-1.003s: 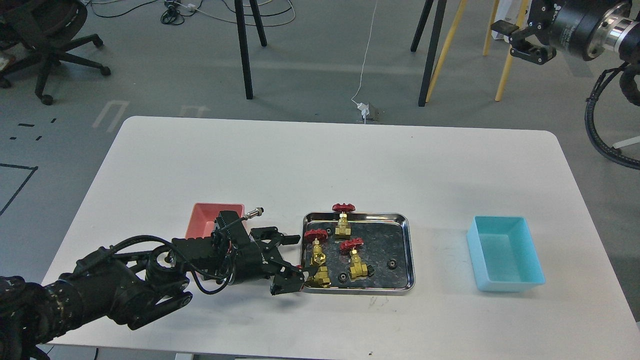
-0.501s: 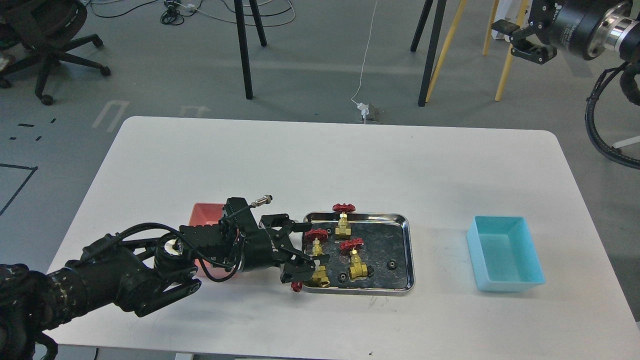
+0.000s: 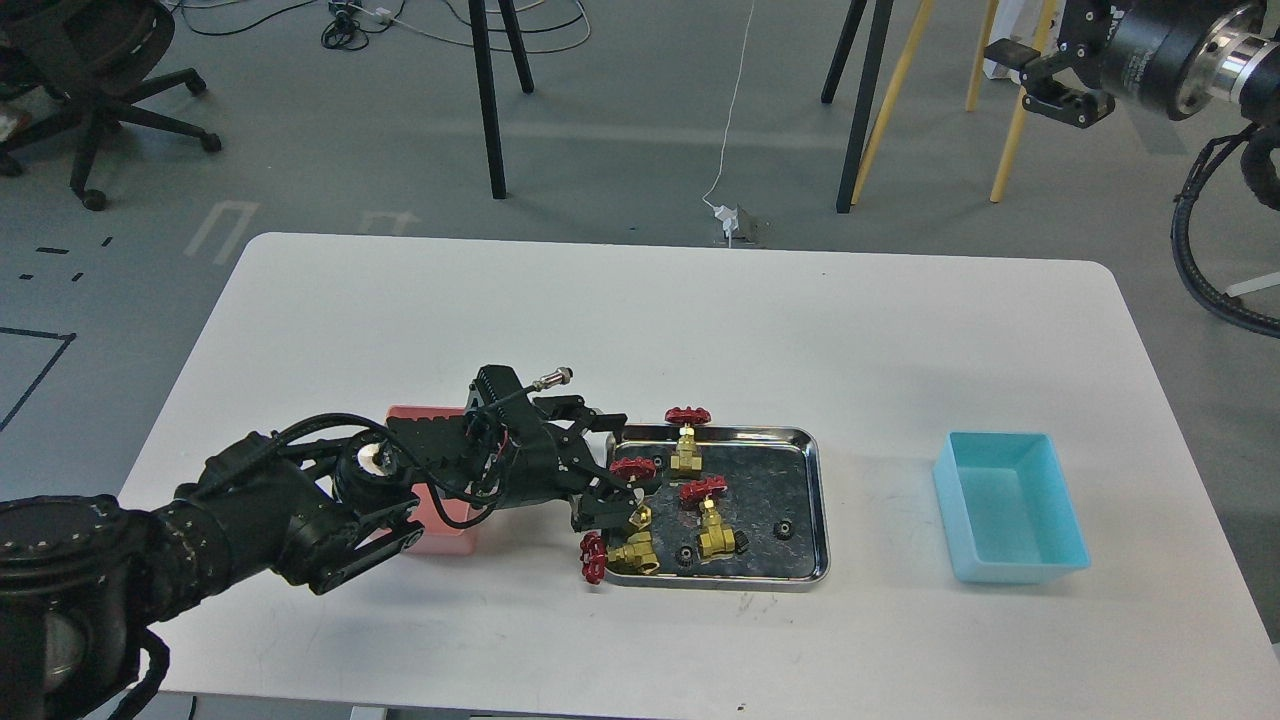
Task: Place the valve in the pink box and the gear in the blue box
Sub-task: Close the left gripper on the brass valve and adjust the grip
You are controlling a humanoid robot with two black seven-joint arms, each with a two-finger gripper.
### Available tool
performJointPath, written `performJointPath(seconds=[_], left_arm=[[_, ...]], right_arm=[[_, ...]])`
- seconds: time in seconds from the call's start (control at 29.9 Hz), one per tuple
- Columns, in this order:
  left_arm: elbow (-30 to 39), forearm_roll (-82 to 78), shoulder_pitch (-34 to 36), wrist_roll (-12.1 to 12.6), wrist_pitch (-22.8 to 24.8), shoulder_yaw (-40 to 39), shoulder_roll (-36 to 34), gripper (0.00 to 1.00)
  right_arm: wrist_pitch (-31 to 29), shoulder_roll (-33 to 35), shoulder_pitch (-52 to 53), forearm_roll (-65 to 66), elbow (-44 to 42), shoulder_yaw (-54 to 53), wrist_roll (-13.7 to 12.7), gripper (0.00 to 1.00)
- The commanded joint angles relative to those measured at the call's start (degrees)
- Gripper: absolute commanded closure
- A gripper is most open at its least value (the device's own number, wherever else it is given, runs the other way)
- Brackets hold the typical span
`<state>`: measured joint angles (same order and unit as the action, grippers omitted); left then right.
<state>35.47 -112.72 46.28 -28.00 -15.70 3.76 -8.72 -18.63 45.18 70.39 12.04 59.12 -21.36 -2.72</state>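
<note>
As the left arm's fingers (image 3: 612, 478) have slid forward over the tray (image 3: 815, 500), they straddle an upright valve (image 3: 634, 488), spread, not yet pinching; pink box (image 3: 440, 535) waits behind.

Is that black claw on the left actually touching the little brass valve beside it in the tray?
Cannot tell. In the head view the left gripper overlaps that valve in the steel tray, but its dark fingers hide any contact or gap.
</note>
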Motion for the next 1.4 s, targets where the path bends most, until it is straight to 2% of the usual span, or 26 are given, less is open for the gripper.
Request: performJointPath(seconds=[0.0,0.1,0.37,0.5,0.67,0.94,1.37], left_arm=[[-3.4,0.0,0.0,0.0,0.0,0.6,1.5,0.1],[-4.5,0.4,-0.1,0.0,0.0,0.6,2.3,0.11],[-5.4,0.9,-0.5,0.0,0.7,0.6,2.6,0.23],[-5.4,1.0,-0.7,0.0,0.8,0.5,2.4,0.35],[-5.3,0.9,-0.8,0.0,0.7,0.5,2.4,0.46],[-5.2,0.9,-0.7,0.0,0.4,0.5,2.5,0.5],[-4.8,0.9,-0.6,0.0,0.5,0.4,2.4,0.73]], right_arm=[[0.0,0.1,-0.1,0.0,0.0,0.0,0.1,0.02],[0.0,0.1,-0.2,0.0,0.0,0.0,0.1,0.02],[0.0,0.0,-0.3,0.0,0.0,0.0,0.2,0.02],[0.0,-0.1,-0.3,0.0,0.0,0.0,0.2,0.02],[0.1,-0.3,-0.3,0.0,0.0,0.0,0.3,0.02],[0.1,-0.3,-0.3,0.0,0.0,0.0,0.3,0.02],[0.1,-0.3,-0.3,0.0,0.0,0.0,0.3,0.02]])
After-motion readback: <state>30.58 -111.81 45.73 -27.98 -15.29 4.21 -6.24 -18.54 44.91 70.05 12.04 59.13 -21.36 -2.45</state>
